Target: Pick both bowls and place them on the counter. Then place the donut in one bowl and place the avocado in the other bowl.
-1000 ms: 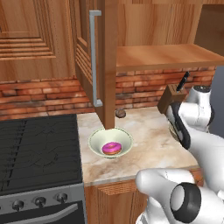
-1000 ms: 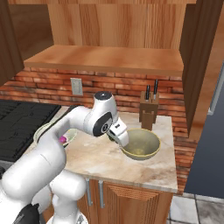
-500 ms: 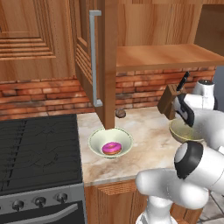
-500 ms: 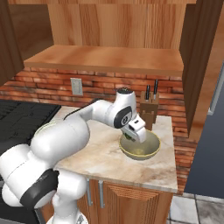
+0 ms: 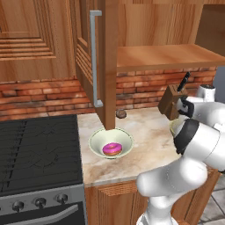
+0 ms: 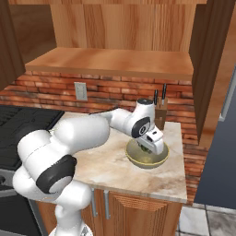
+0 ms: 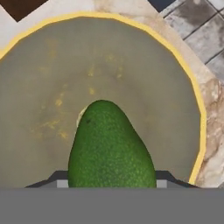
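Reaching out over the right end of the table (image 6: 110,170), the arm has stretched farther than half a second ago, so that its white bulk now covers more of the table's right half in the left base view. Far to the left of the jaws, the cream-white bowl (image 5: 110,141) sits where it was, with the donut (image 5: 113,149) lying inside it. Behind it a small brown lump (image 5: 121,114) rests by the brick wall. The gripper (image 6: 148,146) has sunk from just above the olive-tan bowl (image 6: 147,159) to within its rim. The jaws are clenched on the avocado (image 7: 110,148), which hangs directly over the bowl's floor in the hand view; whether it touches the floor cannot be told. Just behind the jaws stands the knife block (image 6: 160,116).
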{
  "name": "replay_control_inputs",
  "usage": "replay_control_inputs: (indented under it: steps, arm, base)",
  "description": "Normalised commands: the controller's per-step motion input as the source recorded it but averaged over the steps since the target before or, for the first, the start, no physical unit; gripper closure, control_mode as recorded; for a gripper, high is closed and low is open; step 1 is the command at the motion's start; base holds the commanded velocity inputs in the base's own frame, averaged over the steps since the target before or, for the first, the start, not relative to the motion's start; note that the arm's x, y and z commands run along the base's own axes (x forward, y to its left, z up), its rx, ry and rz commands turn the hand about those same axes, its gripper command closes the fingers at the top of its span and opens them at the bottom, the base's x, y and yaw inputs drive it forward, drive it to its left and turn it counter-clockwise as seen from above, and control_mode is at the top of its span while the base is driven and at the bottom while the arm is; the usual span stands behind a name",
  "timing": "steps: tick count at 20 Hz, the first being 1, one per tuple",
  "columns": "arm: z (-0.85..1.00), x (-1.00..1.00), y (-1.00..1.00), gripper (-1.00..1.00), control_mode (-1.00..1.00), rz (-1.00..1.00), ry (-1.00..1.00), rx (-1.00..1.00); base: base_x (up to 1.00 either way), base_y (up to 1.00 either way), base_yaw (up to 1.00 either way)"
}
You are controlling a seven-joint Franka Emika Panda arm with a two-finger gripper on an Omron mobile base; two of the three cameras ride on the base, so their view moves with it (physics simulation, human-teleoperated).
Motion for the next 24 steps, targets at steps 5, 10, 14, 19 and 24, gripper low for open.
replay_control_inputs:
  steps: [5, 10, 14, 19, 24]
  arm:
    - [-0.42, 0.07, -0.02, 1.00, -1.00, 0.00, 0.00, 0.02]
    - [-0.33, 0.01, 0.00, 1.00, -1.00, 0.00, 0.00, 0.01]
    - [-0.26, 0.08, 0.00, 1.00, -1.00, 0.00, 0.01, 0.00]
    - [-0.14, 0.09, 0.07, -1.00, -1.00, 0.00, 0.00, 0.00]
    - [0.04, 0.04, 0.00, -1.00, -1.00, 0.00, 0.00, 0.00]
  base:
    - [0.00, 0.00, 0.00]
    - [0.00, 0.00, 0.00]
    - [0.00, 0.00, 0.00]
    - [0.00, 0.00, 0.00]
    - [0.00, 0.00, 0.00]
